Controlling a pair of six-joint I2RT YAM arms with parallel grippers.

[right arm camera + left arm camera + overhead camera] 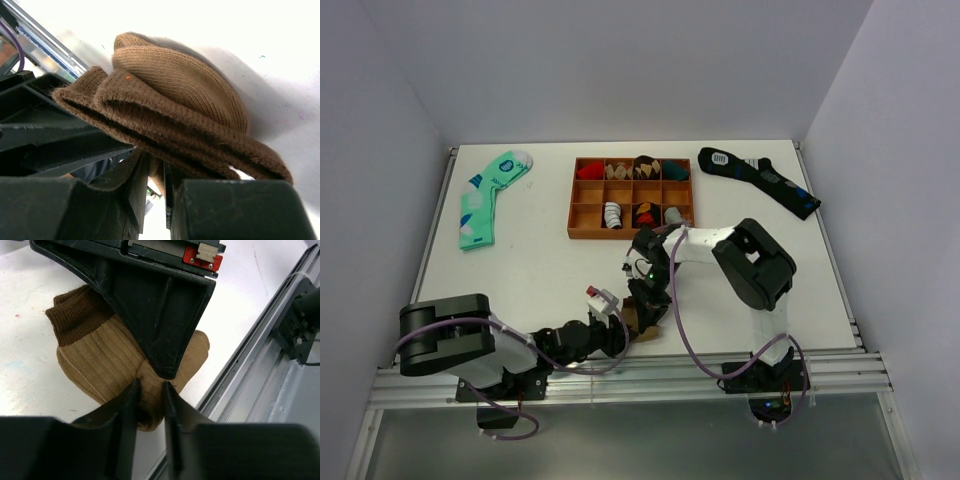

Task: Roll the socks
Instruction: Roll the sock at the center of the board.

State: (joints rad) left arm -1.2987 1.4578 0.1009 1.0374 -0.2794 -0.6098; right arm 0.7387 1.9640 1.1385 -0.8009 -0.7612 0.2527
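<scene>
The tan-brown socks (97, 360) lie folded on the white table near its front edge, with the darker ribbed cuff (75, 315) at the far left. My left gripper (149, 386) is shut on the bunched, rolled end of the socks. My right gripper (156, 162) is shut on a fold of the socks (175, 90) and its black body (155, 305) hangs over them. In the top view both grippers, left (620, 335) and right (645, 300), meet over the socks (638, 320), which are mostly hidden.
A wooden tray (572, 200) with several rolled socks in its compartments stands at the back centre. A mint-green dotted sock (485, 195) lies back left, a dark navy sock (760, 180) back right. The metal rail (270, 365) runs right beside the socks.
</scene>
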